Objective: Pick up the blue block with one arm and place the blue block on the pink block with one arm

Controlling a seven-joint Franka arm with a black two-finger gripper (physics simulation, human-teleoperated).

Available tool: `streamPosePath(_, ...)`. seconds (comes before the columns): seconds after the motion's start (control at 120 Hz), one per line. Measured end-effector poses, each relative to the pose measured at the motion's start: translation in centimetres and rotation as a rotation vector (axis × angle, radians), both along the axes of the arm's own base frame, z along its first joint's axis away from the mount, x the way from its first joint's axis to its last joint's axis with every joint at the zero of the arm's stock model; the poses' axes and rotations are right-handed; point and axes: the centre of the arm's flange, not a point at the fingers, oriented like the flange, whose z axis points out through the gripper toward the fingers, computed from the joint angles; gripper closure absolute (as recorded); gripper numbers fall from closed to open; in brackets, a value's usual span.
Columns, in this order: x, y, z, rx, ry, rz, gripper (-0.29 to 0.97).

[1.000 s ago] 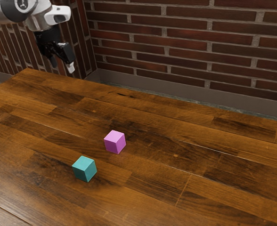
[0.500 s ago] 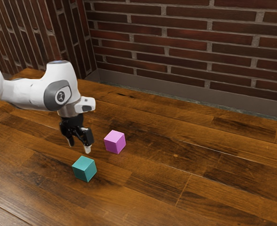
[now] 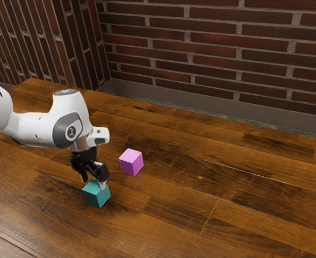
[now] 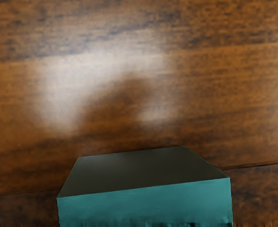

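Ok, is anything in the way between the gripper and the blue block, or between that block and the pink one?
Nothing visible. The gripper hangs right over the blue block, with nothing between them. The pink block sits apart from it, toward the exterior view's upper right, and the stretch of wooden table between the two blocks is bare.

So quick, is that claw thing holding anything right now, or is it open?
Gripper: open, holding nothing; it sits right at the top of the blue block, which rests on the wooden table.
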Motion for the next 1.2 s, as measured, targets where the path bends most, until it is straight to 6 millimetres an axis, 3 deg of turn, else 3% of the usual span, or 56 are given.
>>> streamPosePath(0.208,-0.9,0.0,-1.3,-0.001,0.025,-0.008,0.08)
streamPosePath(0.717,-0.6,-0.6,-2.8,-0.021,0.053,-0.007,0.09)
streamPosePath(1.2,-0.1,0.8,-2.5,-0.042,0.063,0.062,0.36)
